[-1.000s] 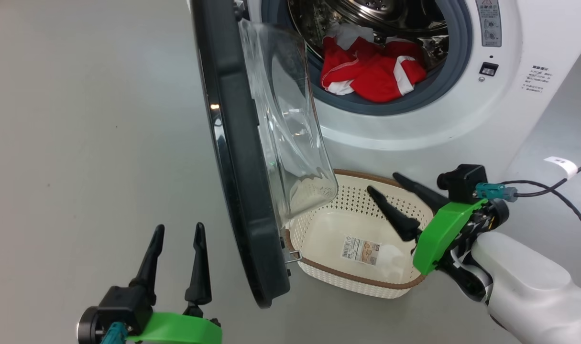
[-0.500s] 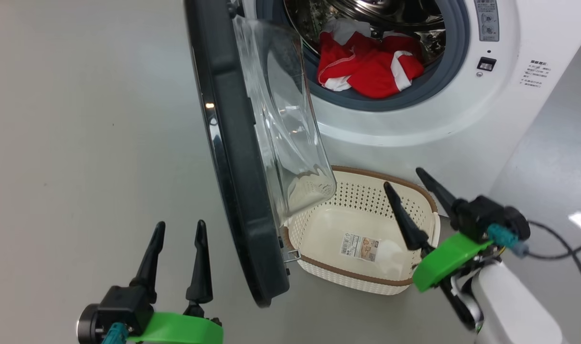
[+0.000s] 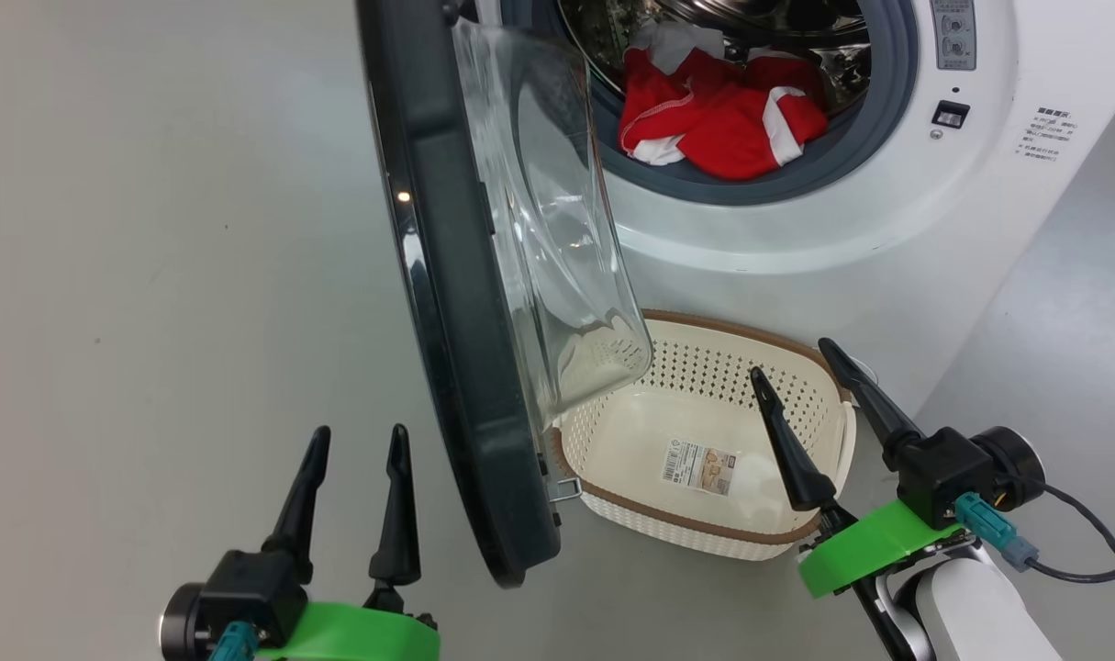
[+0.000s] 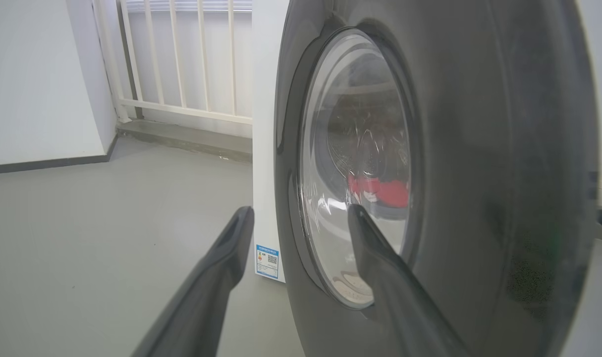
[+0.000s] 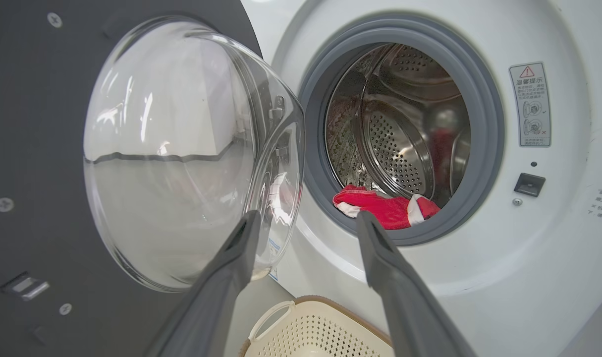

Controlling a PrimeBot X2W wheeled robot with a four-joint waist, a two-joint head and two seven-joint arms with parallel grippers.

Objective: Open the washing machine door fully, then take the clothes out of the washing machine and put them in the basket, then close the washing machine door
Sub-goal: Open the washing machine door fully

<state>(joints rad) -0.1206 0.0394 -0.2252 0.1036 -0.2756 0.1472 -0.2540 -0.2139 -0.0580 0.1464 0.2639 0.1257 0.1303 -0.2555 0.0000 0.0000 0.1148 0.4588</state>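
Observation:
The washing machine door (image 3: 456, 303) stands swung out, edge-on to me, its clear glass bowl (image 5: 182, 148) bulging toward the drum. Red clothes (image 3: 718, 115) with white trim lie at the drum's front lip, on the grey seal of the white washing machine (image 3: 796, 239). The cream basket (image 3: 704, 441) sits on the floor below the opening, holding nothing but a label. My left gripper (image 3: 355, 445) is open, low, on the door's outer side. My right gripper (image 3: 791, 358) is open over the basket's right rim, pointing at the clothes (image 5: 385, 208).
Grey floor stretches wide to the left of the door. A black cable (image 3: 1085, 569) trails from my right wrist. A white railing (image 4: 182, 59) and wall stand behind the machine. The door's lower edge overhangs the basket's left end.
My right gripper swung from leaning left across the basket to standing more upright at its right rim. The head camera shifted slightly. The left gripper kept its place.

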